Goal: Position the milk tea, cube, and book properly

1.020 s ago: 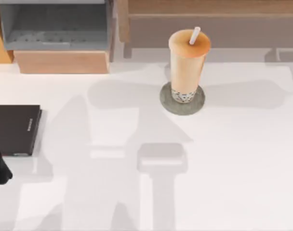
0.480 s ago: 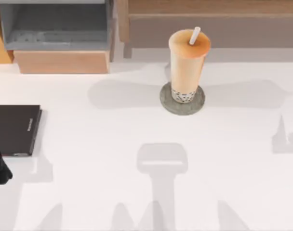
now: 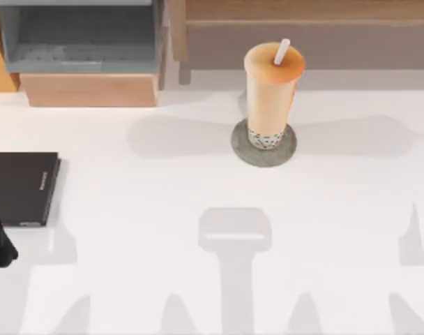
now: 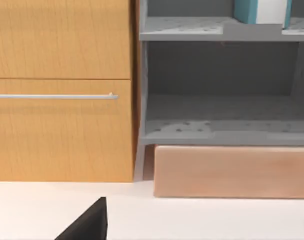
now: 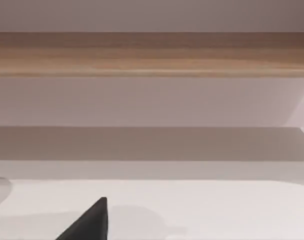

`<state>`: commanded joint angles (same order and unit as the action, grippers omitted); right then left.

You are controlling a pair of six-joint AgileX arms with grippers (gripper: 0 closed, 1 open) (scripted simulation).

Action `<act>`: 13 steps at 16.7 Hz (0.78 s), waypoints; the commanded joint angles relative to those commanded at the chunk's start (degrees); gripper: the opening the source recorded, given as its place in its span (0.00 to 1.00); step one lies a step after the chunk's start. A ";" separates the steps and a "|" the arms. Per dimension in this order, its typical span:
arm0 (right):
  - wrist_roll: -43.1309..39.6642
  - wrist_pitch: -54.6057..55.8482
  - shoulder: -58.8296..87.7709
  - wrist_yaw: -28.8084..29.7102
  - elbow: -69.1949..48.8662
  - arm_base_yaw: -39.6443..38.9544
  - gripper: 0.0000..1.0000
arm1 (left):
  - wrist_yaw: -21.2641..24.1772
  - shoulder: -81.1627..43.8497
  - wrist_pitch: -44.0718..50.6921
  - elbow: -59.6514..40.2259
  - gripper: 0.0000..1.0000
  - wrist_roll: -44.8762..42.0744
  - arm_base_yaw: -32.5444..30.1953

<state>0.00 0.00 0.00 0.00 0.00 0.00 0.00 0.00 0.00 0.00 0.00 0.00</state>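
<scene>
The white table (image 3: 163, 209) took up most of the top view, with a wooden cabinet (image 4: 62, 90) and a grey shelf unit (image 4: 217, 100) along its far left edge and a long wooden ledge (image 3: 303, 28) behind the far middle. A thin black slab (image 3: 20, 188) lay flat at the table's left edge. The milk tea (image 3: 271, 91) stood upright on a grey round disc (image 3: 263, 145) near the far middle of the table, and its base looked centred on the disc. In the left wrist view, the book (image 4: 262, 11) stood on the upper tier of the shelf unit. The dark tip in each wrist view did not let me tell whether the left gripper or the right gripper was parted or closed. Judging from how things lay, 2 of the 3 items seemed settled, so the step in hand was likely a retreat or a check on the cube, which I could not place. A good move would keep both arms high and wide of the cup's straw (image 3: 282, 50), since a tall cup would tip easily.
</scene>
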 joint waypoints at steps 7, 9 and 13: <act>0.00 0.00 0.00 0.00 0.00 0.00 1.00 | -0.30 -1.78 -0.85 -1.72 1.00 0.01 -0.33; 0.00 0.00 0.00 0.00 0.00 0.00 1.00 | -0.96 -5.99 -2.78 -5.36 1.00 0.03 -1.10; 0.00 0.00 0.00 0.00 0.00 0.00 1.00 | -2.97 -21.66 -8.82 -16.71 1.00 0.13 -3.47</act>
<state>0.00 0.00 0.00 0.00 0.00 0.00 -2.97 -21.66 -8.82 -16.71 0.13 -3.47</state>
